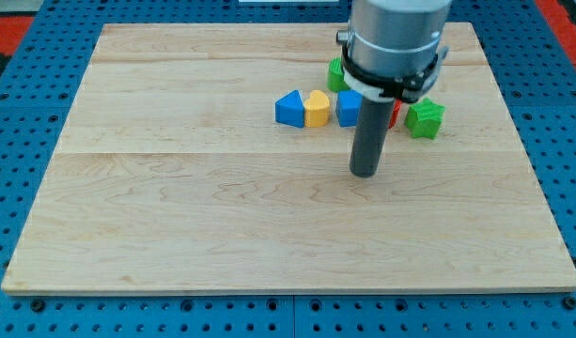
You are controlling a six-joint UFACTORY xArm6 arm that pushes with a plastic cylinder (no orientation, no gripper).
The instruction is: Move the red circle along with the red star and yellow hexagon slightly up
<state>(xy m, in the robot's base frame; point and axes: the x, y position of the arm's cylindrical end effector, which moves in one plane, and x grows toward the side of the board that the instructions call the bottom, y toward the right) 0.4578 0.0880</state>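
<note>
My tip rests on the wooden board, below a cluster of blocks near the view's top right. Only a sliver of a red block shows, just right of the rod; its shape is hidden. A yellow heart-like block sits between a blue triangular block and a blue block, in a row up and left of the tip. I see no yellow hexagon and no second red block; the arm's body covers part of the cluster.
A green star-like block lies right of the red sliver. Another green block peeks out left of the arm's body, above the blue block. The board's far edge runs just above the cluster.
</note>
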